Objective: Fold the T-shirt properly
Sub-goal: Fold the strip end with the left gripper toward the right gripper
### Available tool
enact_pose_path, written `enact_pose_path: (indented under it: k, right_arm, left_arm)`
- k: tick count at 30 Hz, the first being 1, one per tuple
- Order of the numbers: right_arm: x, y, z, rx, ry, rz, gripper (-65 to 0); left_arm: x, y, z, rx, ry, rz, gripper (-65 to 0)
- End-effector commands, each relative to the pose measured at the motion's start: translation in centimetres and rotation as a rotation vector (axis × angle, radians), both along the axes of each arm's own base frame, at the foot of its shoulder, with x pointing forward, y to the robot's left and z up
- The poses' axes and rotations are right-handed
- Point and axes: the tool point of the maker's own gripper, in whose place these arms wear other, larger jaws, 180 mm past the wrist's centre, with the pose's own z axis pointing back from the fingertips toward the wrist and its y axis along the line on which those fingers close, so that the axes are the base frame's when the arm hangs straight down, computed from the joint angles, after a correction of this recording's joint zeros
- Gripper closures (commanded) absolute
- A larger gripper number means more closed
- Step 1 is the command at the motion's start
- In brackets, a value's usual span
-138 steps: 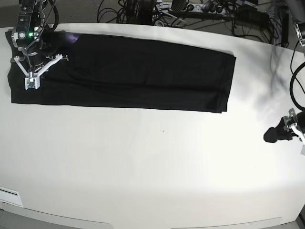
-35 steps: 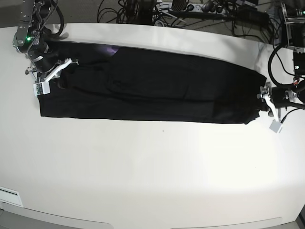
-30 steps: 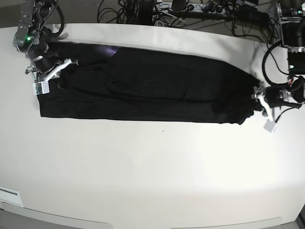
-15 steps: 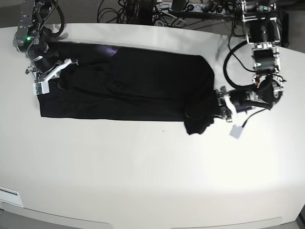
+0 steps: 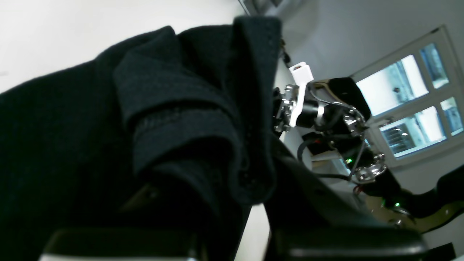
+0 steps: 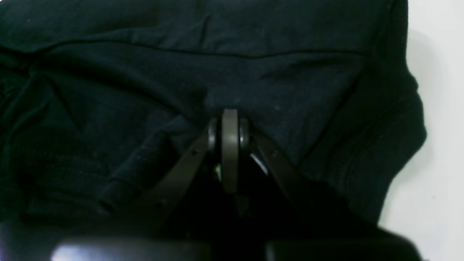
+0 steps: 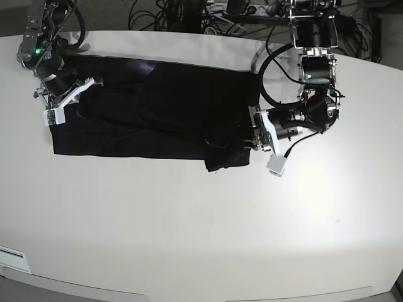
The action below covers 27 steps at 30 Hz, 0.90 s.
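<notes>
The black T-shirt (image 7: pixel 145 113) lies stretched across the back left of the white table (image 7: pixel 201 220), with a sliver of purple print (image 7: pixel 143 65) at its far edge. My left gripper (image 7: pixel 252 135) is shut on the shirt's right end, which is doubled back leftward into a bunched flap (image 7: pixel 223 157). In the left wrist view the hemmed cloth (image 5: pixel 181 119) drapes in thick folds and hides the fingertips. At the shirt's left end my right gripper (image 7: pixel 80 106) is shut, and the cloth (image 6: pixel 108 72) puckers toward its closed tips (image 6: pixel 230 127).
Cables and power gear (image 7: pixel 208 16) crowd the floor behind the table's far edge. A white label (image 7: pixel 12 257) sits at the front left corner. In the left wrist view the other arm (image 5: pixel 326 119) shows beyond the cloth, with windows (image 5: pixel 406 101) behind it.
My left gripper has carried the shirt's right end further left over the body, so the spread shirt is shorter. The right gripper and the left end have shifted a little to the right.
</notes>
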Motion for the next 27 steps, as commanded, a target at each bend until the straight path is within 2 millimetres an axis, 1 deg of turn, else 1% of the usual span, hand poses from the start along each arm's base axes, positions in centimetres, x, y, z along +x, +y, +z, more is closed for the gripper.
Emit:
enact_pose_path:
  k: [1, 9, 10, 12, 13, 14, 15, 19, 27]
  right_arm:
    - [-1.0, -0.6, -0.8, -0.038, 0.065, 0.006, 0.0]
    - [-1.2, -0.6, -1.0, -0.039, 0.079, 0.007, 0.0]
    - [-1.2, -0.5, -0.9, -0.029, 0.079, 0.006, 0.0]
    - [-1.1, -0.2, -0.8, -0.007, 0.073, 0.005, -0.2]
    - [-1.1, -0.1, -0.8, 0.0, 0.071, 0.005, -3.7]
    - [-1.1, -0.1, -0.7, 0.001, 0.07, 0.005, -6.9]
    - [-1.1, -0.1, -0.7, 0.001, 0.07, 0.004, -9.1]
    - [-1.1, -0.1, -0.8, 0.001, 0.071, 0.005, -9.9]
    - [-1.1, 0.0, -0.7, 0.002, 0.068, 0.017, -9.9]
  left_arm:
    - [0.5, -0.2, 1.6, -0.032, -0.056, -0.004, 0.0]
    - [0.4, -0.5, 1.7, -0.038, -0.053, -0.009, 0.0]
    - [0.4, -0.6, 1.6, -0.037, -0.048, -0.013, -1.8]
    - [0.0, -1.1, 1.2, -0.034, -0.002, -0.032, -17.9]
    - [-0.3, -1.5, 1.1, -0.031, 0.016, -0.049, -26.0]
    - [-0.5, -2.0, 1.0, -0.028, 0.025, -0.068, -32.7]
    - [-0.8, -2.4, 0.9, -0.026, 0.03, -0.085, -35.6]
    - [-1.5, -3.5, 0.8, -0.025, 0.033, -0.126, -35.9]
    - [-1.1, -3.5, 1.1, -0.043, 0.024, -0.105, -35.8]
